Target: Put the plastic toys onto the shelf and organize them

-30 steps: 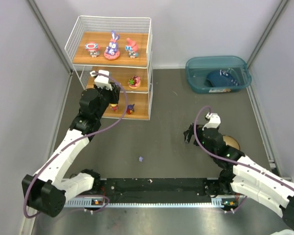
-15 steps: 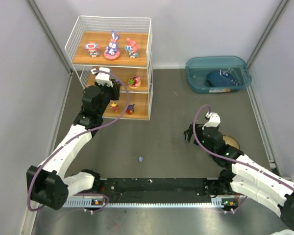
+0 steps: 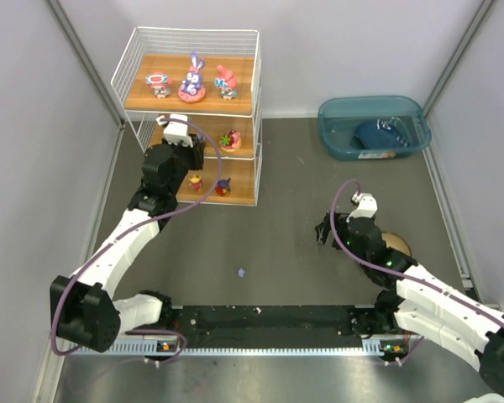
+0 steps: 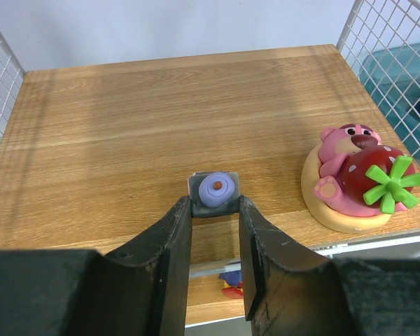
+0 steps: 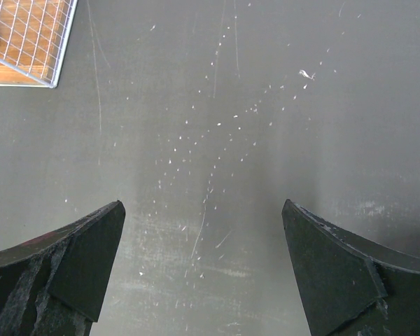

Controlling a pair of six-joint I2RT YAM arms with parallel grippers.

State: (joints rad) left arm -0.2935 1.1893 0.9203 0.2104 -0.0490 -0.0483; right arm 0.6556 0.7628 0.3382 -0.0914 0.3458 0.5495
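My left gripper [image 4: 215, 210] is shut on a small purple toy [image 4: 216, 191], a round purple piece on a grey block, held just over the front edge of the middle board [image 4: 126, 119] of the shelf [image 3: 245, 92]. A pink bear with a red strawberry [image 4: 350, 175] stands on that board to the right. In the top view the left gripper [image 3: 175, 134] reaches into the middle level. Three figurines [image 3: 192, 80] stand on the top board, two small ones [image 3: 210, 185] on the bottom board. My right gripper [image 5: 203, 238] is open and empty above bare table, also in the top view [image 3: 323, 231].
A tiny purple bit [image 3: 242, 272] lies on the table in front of the arms. A teal bin [image 3: 332, 113] with a dark blue item [image 3: 378, 134] stands at the back right. A tan round bowl [image 3: 396, 245] sits behind the right arm.
My left arm has moved only slightly, keeping its gripper at the middle board. The right arm has not moved.
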